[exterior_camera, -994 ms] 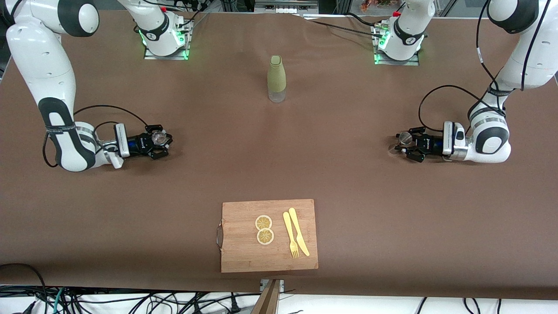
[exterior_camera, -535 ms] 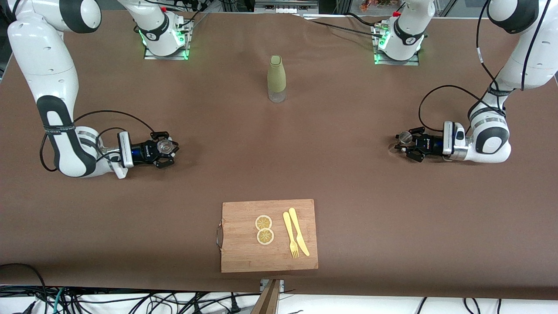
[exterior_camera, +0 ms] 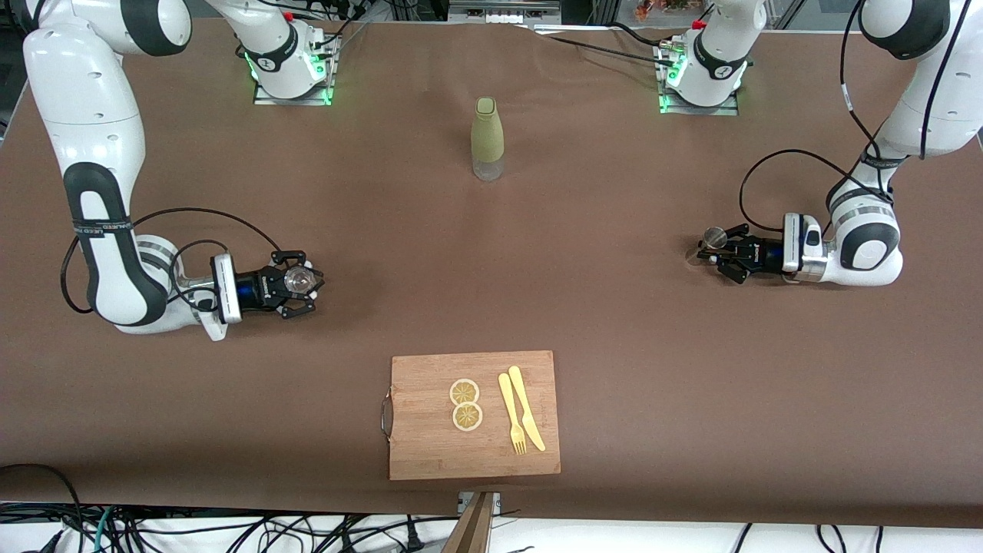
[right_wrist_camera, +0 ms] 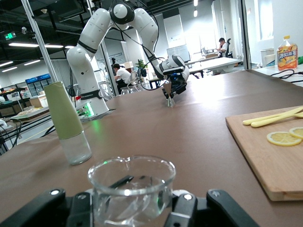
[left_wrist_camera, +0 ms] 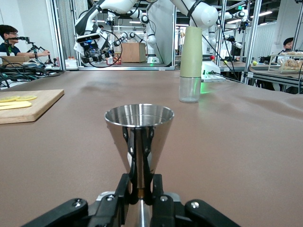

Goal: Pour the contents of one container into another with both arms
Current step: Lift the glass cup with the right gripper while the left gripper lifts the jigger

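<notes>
The silver jigger [exterior_camera: 716, 237] stands upright, and my left gripper [exterior_camera: 720, 250] is shut on its narrow waist, low over the table toward the left arm's end. In the left wrist view the jigger [left_wrist_camera: 139, 135] rises from the shut fingers of the left gripper [left_wrist_camera: 140, 188], open cone up. The small clear glass tumbler [exterior_camera: 297, 280] sits upright in my right gripper [exterior_camera: 301, 284], which is shut on it low over the table toward the right arm's end. The right wrist view shows the tumbler [right_wrist_camera: 131, 187] between the black fingers [right_wrist_camera: 183, 208], with the jigger [right_wrist_camera: 168, 93] far off.
A tall olive-green bottle [exterior_camera: 487, 138] stands mid-table, nearer the bases. A wooden cutting board [exterior_camera: 422, 438] lies near the front edge with two lemon slices [exterior_camera: 465, 404], a yellow fork [exterior_camera: 511, 415] and a yellow knife [exterior_camera: 526, 408]. Bare brown cloth lies between the grippers.
My right gripper has carried the tumbler toward the front camera and slightly toward mid-table. The left gripper with the jigger has stayed where it was.
</notes>
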{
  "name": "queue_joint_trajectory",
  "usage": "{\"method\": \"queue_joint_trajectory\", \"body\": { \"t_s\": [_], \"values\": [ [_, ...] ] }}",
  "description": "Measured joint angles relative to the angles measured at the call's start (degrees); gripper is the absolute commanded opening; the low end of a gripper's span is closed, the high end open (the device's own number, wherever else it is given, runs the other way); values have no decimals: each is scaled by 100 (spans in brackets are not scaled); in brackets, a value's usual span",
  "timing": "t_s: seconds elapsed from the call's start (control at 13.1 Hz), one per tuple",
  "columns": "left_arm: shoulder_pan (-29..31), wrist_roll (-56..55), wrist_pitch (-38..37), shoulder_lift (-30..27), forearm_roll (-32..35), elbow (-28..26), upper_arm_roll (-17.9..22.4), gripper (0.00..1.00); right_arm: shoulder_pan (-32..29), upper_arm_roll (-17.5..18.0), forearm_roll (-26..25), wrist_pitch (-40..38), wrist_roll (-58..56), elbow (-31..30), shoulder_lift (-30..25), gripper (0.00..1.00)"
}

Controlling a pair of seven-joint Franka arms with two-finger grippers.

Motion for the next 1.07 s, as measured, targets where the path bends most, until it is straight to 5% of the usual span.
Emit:
{"method": "queue_joint_trajectory", "body": {
  "t_s": [0.69,1.07],
  "values": [
    [107,0,-87,0,0,0,39,0,272,169,23,377,1424,527,-275,4],
    [132,-67,-265,-19,-9,31,52,0,540,745,26,1429,2152,544,-659,4]
  ]
}}
